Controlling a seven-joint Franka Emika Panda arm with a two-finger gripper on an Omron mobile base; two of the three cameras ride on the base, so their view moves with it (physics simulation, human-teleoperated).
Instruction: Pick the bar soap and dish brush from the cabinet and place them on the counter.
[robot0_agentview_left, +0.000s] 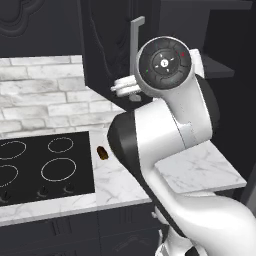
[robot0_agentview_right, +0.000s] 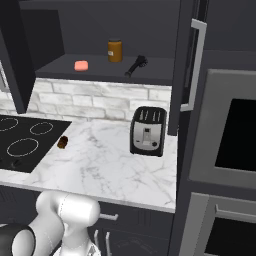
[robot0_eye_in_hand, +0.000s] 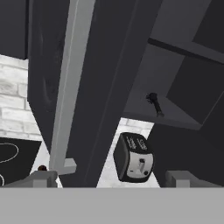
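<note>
The bar soap (robot0_agentview_right: 81, 65) lies on the shelf of the open cabinet (robot0_agentview_right: 95, 70), in the upper left of the right base view. An amber jar (robot0_agentview_right: 115, 50) stands right of it, then the dish brush (robot0_agentview_right: 136, 65). Below, a toaster (robot0_agentview_right: 148, 131) stands on the marble desk (robot0_agentview_right: 100, 160). The fingers (robot0_eye_in_hand: 112, 178) are wide open, holding nothing, near a silver door handle (robot0_eye_in_hand: 72, 83).
</note>
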